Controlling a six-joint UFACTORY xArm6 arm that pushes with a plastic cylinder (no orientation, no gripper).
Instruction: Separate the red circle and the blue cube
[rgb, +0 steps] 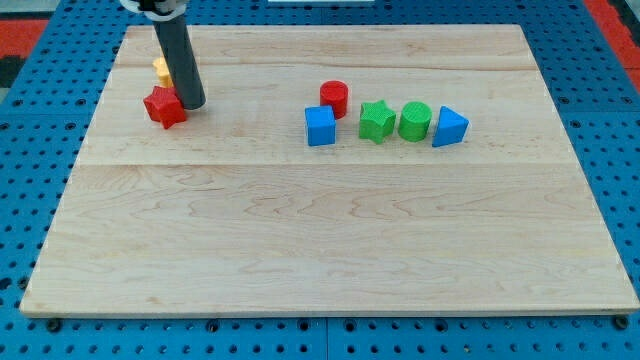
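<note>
Dark and straight, the rod comes down from the upper left of the frame, and my tip (193, 104) rests on the wooden board (300, 240) there; it is a bare rod end with nothing to spread or press together, so it neither opens nor pinches anything. Just to the left of my tip, touching it or very nearly so, lies the red star (164, 107), and just behind the rod, toward the top of the frame, a yellow block (161, 70) peeks out, its shape mostly hidden by the rod. Well apart from all this, around the upper middle of the frame, sit the two blocks the task is about: the red circle (334, 98) and, just below and to its left, the blue cube (320, 126). They stand close together, seemingly touching or with barely a gap between them. To their right runs a short row: a green star (376, 121), a green circle (414, 120) and a blue triangle (449, 127). As I judge it, the separating is not yet begun: the pair is still side by side, and my tip is far off on the left, busy near other blocks. What is left is the whole job, crossing to the pair and pushing one block away from the other.
</note>
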